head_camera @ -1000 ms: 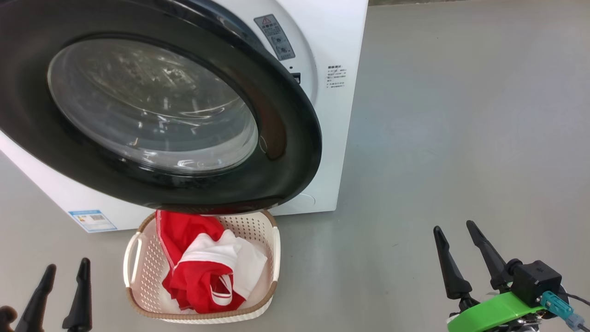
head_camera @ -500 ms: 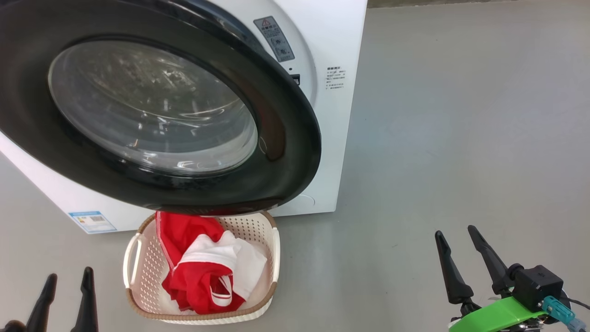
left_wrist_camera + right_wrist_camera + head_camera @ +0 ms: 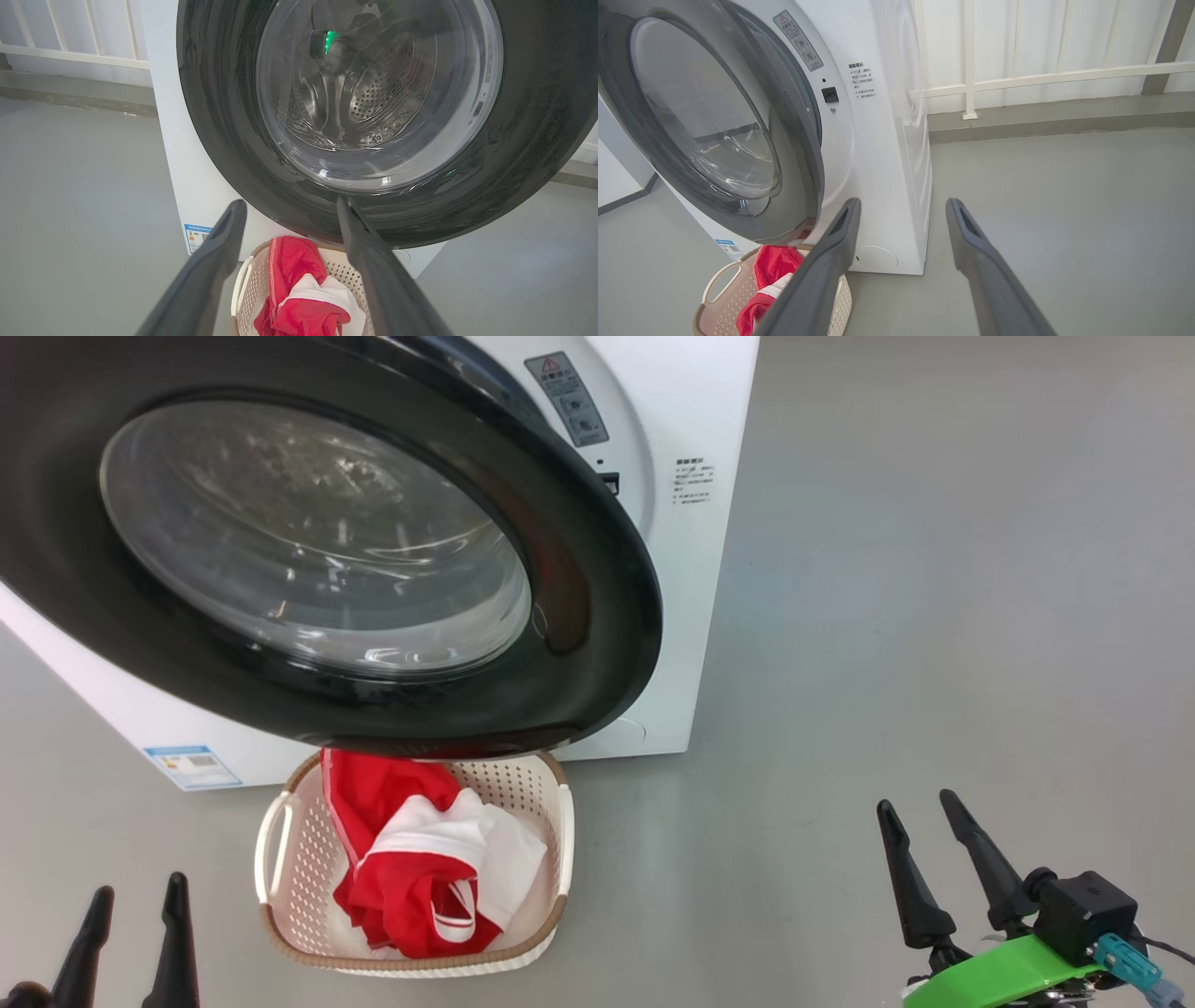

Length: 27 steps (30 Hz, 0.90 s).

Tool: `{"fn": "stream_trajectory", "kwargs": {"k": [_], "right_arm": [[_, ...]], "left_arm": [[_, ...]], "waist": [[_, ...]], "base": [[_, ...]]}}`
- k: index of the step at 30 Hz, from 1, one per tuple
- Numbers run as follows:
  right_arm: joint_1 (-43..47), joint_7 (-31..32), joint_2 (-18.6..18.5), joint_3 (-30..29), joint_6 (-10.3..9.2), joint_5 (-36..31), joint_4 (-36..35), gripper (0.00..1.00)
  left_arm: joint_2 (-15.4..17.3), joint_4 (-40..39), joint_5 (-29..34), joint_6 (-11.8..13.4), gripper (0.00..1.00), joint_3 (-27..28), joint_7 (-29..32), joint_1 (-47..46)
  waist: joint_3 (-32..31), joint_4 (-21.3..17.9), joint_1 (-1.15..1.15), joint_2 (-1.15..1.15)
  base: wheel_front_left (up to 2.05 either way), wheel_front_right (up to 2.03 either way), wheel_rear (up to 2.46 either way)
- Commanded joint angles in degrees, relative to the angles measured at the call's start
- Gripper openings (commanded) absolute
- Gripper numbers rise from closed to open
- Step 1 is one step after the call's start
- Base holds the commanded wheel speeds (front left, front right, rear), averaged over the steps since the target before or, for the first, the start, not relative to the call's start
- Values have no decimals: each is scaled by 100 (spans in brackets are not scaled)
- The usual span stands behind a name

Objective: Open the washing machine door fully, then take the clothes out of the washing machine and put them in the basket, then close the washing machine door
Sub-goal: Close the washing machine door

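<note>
Two grippers, both spread wide and empty: left gripper [image 3: 139,884], right gripper [image 3: 915,800]. Between them, nearer the left: basket [image 3: 563,831] holding red-and-white clothes [image 3: 401,905]. Beyond the fingertips: washing machine door [image 3: 597,644], ajar, black rim overhanging the basket's far end. Behind it: white washing machine [image 3: 695,616].

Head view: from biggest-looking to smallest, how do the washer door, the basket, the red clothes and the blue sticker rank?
1. Washer door, by far; it also hangs nearer the camera, which flatters it.
2. Basket.
3. Red clothes, lying inside the basket.
4. Blue sticker, smallest.
</note>
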Motion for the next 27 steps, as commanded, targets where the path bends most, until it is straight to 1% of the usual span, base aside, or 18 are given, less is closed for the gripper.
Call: {"fn": "stream_trajectory", "kwargs": {"k": [1, 3, 12, 17, 27], "right_arm": [[-114, -27, -4, 158, 9, 45, -161, 45], [-160, -27, 4, 229, 9, 84, -156, 0], [-713, -27, 132, 950, 9, 170, 47, 0], [-1162, -27, 184, 1375, 9, 237, 285, 0], [-2123, -27, 215, 1433, 9, 434, 595, 0]], "left_arm": [[98, -160, 18, -17, 100, 217, -53, -224], [66, -164, 18, -17, 100, 197, -53, -247], [-62, -198, -74, -17, 100, 56, -53, -410], [-97, -197, -107, -17, 100, 1, -53, -569], [-115, -206, -226, -17, 100, -126, -53, -897]], "waist": [[27, 32, 0, 0], [66, 71, 0, 0], [340, 358, 0, 0], [541, 535, 0, 0], [1029, 844, 0, 0]], "base": [[0, 0, 0], [0, 0, 0], [0, 0, 0], [0, 0, 0], [0, 0, 0]]}}
